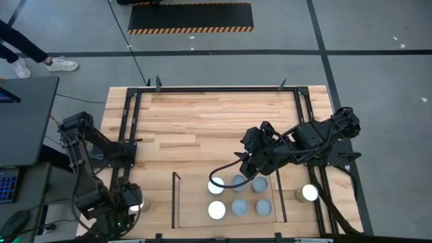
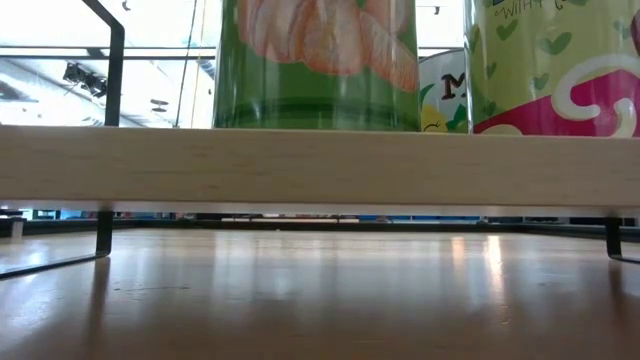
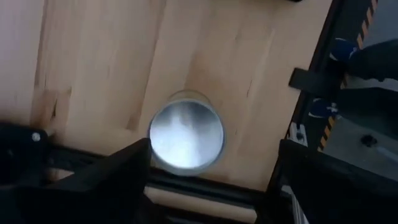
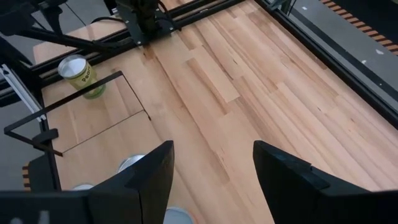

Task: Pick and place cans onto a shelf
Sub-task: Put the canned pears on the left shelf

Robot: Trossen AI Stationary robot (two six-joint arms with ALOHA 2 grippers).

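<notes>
Six cans stand in two rows in the shelf (image 1: 179,202), among them bright-topped ones (image 1: 216,186) (image 1: 216,210) and grey-topped ones (image 1: 239,207) (image 1: 263,208). My right gripper (image 1: 255,169) (image 4: 211,180) hovers over the far row, open and empty. Another can (image 1: 308,193) stands on the table right of the shelf. The last can (image 1: 138,201) (image 3: 186,137) stands upright near the table's left front. My left gripper (image 1: 129,201) (image 3: 211,186) is open above it, one finger on either side. In the low view three cans (image 2: 315,65) (image 2: 555,65) stand on the shelf's board (image 2: 320,165).
A black table-wide frame (image 1: 128,115) runs along the table's edges, with rails close to both arms. The far half of the wooden table (image 1: 216,115) is bare board. A person's shoes (image 1: 61,65) show on the floor beyond the far left corner.
</notes>
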